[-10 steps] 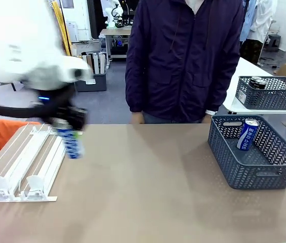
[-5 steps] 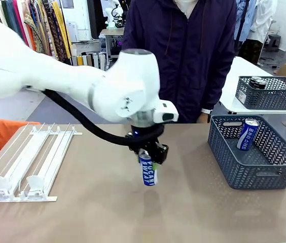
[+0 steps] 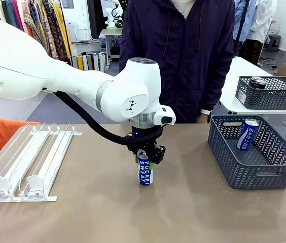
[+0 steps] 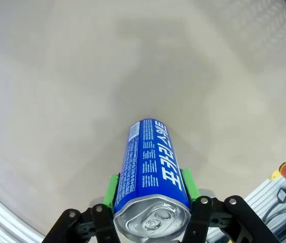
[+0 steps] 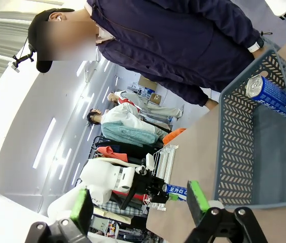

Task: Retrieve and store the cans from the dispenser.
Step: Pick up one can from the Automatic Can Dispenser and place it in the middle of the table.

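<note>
A plain beige table (image 3: 97,212) carries three things. A flat white dispenser (image 3: 29,162) of long parallel rails lies on its left side. A blue Pocari Sweat can (image 3: 144,170) stands upright near the middle, well apart from the rack. A dark grey mesh basket (image 3: 254,154) sits at the right edge, a second blue can (image 3: 247,134) leaning inside it.

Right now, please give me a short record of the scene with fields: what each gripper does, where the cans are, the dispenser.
left gripper: shut on blue can, held upright at table middle
right gripper: open, holding nothing
second blue can: leaning inside grey basket
dispenser: on the table's left side, no cans in its lanes
person: standing at far side
</note>
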Tool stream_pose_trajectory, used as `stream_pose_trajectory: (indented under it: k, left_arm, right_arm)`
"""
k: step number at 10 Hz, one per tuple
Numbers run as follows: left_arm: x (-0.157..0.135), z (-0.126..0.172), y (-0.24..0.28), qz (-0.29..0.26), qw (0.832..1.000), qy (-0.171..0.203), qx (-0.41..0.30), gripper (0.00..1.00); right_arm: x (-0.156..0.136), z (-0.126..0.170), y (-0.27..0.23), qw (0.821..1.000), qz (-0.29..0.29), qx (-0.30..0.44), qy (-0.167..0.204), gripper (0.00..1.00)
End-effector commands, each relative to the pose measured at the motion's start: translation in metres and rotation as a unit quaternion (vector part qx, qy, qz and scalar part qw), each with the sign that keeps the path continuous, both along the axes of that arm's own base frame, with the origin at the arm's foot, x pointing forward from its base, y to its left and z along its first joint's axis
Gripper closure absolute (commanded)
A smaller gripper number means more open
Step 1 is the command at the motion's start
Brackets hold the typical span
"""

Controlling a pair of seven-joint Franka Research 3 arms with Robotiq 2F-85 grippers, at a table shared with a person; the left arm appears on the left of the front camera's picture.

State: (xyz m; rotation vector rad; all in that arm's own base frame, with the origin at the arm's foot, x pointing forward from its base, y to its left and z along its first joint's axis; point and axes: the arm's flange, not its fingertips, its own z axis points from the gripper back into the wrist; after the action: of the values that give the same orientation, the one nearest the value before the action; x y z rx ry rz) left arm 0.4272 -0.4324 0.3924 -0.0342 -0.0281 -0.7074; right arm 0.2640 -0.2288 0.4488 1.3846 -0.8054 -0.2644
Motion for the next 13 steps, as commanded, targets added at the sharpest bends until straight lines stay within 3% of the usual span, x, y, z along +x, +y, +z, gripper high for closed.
stream_pose_trajectory:
  k: [1, 2, 3, 4, 5, 7, 9, 10, 11, 12, 13]
  left_arm:
    - [-0.001, 0.008, 0.002, 0.011, 1.0, -0.013, 0.009, 1.0]
    - [0.0, 0.007, 0.003, 0.011, 1.0, -0.012, 0.011, 1.0]
    - [-0.001, 0.008, 0.003, 0.011, 1.0, -0.011, 0.011, 0.67]
    - [-0.002, 0.008, 0.003, 0.011, 1.0, -0.018, 0.012, 0.1]
    - [-0.003, 0.01, 0.004, 0.013, 1.0, -0.017, 0.011, 0.0]
    - [-0.006, 0.022, 0.011, 0.023, 0.999, -0.025, -0.001, 0.0]
    - [-0.027, 0.073, 0.04, 0.025, 0.998, -0.039, -0.035, 0.0]
    - [-0.042, 0.119, 0.08, 0.021, 0.997, -0.045, -0.052, 0.0]
    - [-0.051, 0.153, 0.131, 0.025, 0.992, -0.018, -0.124, 0.0]
    - [-0.055, 0.177, 0.191, 0.059, 0.978, -0.005, -0.198, 0.0]
    - [-0.059, 0.192, 0.259, 0.129, 0.953, -0.013, -0.275, 0.0]
  right_arm:
    - [0.003, 0.007, 0.001, 1.0, -0.007, 0.015, -0.001, 0.0]
    - [0.003, 0.007, 0.001, 1.0, -0.007, 0.015, -0.001, 0.0]
    - [0.003, 0.007, 0.001, 1.0, -0.007, 0.015, -0.001, 0.0]
    - [0.003, 0.007, 0.001, 1.0, -0.007, 0.015, -0.001, 0.0]
    - [0.003, 0.007, 0.001, 1.0, -0.007, 0.015, -0.001, 0.0]
    - [0.003, 0.007, 0.001, 1.0, -0.007, 0.015, -0.001, 0.0]
    - [0.003, 0.007, 0.001, 1.0, -0.007, 0.015, -0.001, 0.0]
    - [0.003, 0.007, 0.001, 1.0, -0.007, 0.015, -0.001, 0.0]
    - [0.003, 0.007, 0.001, 1.0, -0.007, 0.015, -0.001, 0.0]
    - [0.003, 0.007, 0.001, 1.0, -0.007, 0.015, -0.001, 0.0]
    - [0.003, 0.007, 0.001, 1.0, -0.007, 0.015, -0.001, 0.0]
